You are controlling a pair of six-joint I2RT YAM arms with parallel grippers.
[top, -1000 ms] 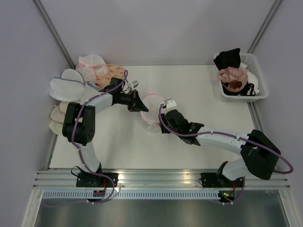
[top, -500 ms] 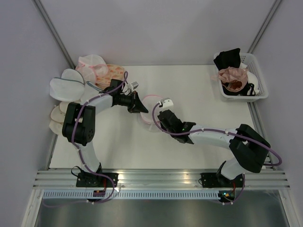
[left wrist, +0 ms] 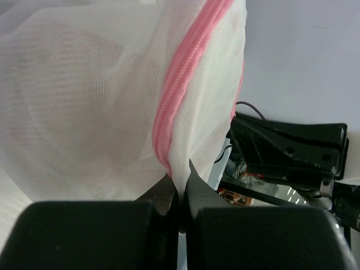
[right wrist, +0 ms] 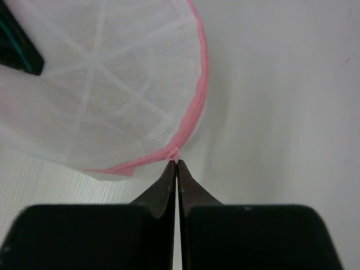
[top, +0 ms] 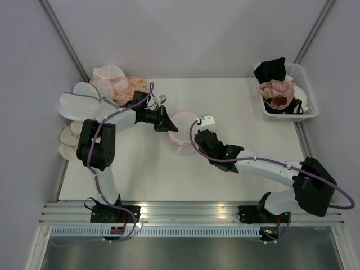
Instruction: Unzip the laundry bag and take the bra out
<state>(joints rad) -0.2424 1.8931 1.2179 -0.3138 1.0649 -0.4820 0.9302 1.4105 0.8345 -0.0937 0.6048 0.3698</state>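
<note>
**Both grippers clamped on the laundry bag, zipper looks closed**

- Right gripper (right wrist: 176, 169): jaws fully together, tips pinching the pink zipper (right wrist: 195, 109) at its nearest point on the rim. A sliver of pink sits right between the tips.
- Laundry bag (top: 181, 132): mid-tabletop (top: 236, 107), between the two grippers, its white mesh dome bulging out. Can't tell whether it's lifted clear of the surface.
- Zipper teeth read as meshed along every stretch of rim visible in both wrist views.
- Left gripper (left wrist: 179, 188): closed as well, nipping a fold of mesh just beside the zipper line on the bag's far-left side. The bag drapes up and away from its tips.
- Bra: there's a faint warm tint behind the mesh in the left wrist view, but it's too vague to call.
- Far left corner: a pile of white mesh bags (top: 79, 101) and an orange-patterned pouch (top: 132, 84), well apart from the work.
- Far right corner: a white basket (top: 308, 93) holding a black garment (top: 270, 68) and a dusty-pink bra (top: 275, 89).
</note>
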